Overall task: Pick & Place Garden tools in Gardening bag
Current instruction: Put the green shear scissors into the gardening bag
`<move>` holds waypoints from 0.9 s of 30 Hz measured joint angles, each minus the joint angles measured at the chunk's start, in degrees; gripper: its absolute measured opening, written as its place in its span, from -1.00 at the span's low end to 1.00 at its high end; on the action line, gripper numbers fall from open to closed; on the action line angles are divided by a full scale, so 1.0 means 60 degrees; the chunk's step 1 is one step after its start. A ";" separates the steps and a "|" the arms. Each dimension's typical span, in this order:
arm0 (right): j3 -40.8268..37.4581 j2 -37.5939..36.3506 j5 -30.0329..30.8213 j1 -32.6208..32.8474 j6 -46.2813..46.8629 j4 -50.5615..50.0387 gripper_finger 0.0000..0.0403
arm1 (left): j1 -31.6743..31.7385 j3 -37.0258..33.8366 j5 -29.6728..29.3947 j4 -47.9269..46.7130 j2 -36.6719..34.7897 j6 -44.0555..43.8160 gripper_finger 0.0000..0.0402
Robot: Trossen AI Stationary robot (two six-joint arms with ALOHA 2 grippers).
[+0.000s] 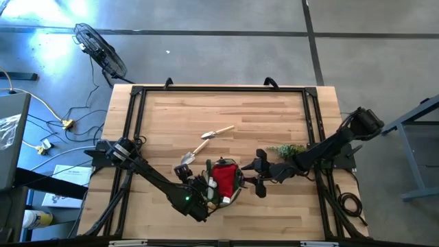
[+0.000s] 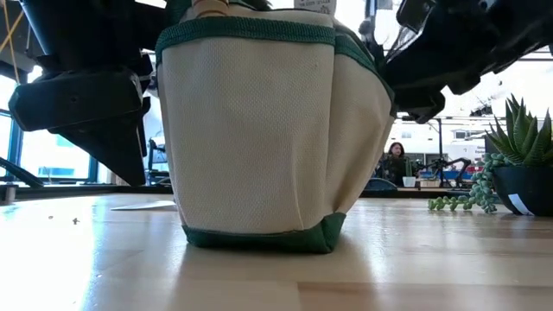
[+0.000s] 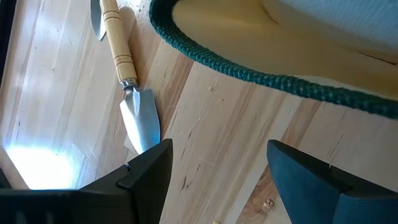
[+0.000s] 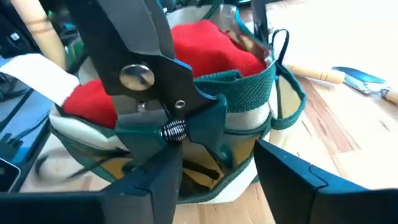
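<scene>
Shears (image 4: 152,81) sit in the bag (image 1: 223,182), low centre of the high view, beside the glove (image 4: 205,46), our right gripper opening at the bag's edge, while our left gripper (image 3: 214,171) waits wide, empty, near a trowel (image 3: 127,81).

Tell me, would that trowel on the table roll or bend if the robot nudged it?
The trowel looks stiff: metal blade, turned wooden handle. The round handle might roll a little, but the flat blade lying on the table would probably stop it. It likely slides easily on smooth wood.
</scene>
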 joint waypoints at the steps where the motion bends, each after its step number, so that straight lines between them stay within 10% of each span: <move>1: 0.0000 -0.0075 0.0004 0.0000 0.0027 -0.0084 -0.03 | 0.0000 0.0000 0.0000 0.0013 0.0000 0.0000 0.25; 27: 0.0000 -0.0293 0.0036 -0.0004 0.0249 -0.1277 0.27 | 0.0000 0.0000 0.0837 -0.0399 -0.0033 0.0189 0.25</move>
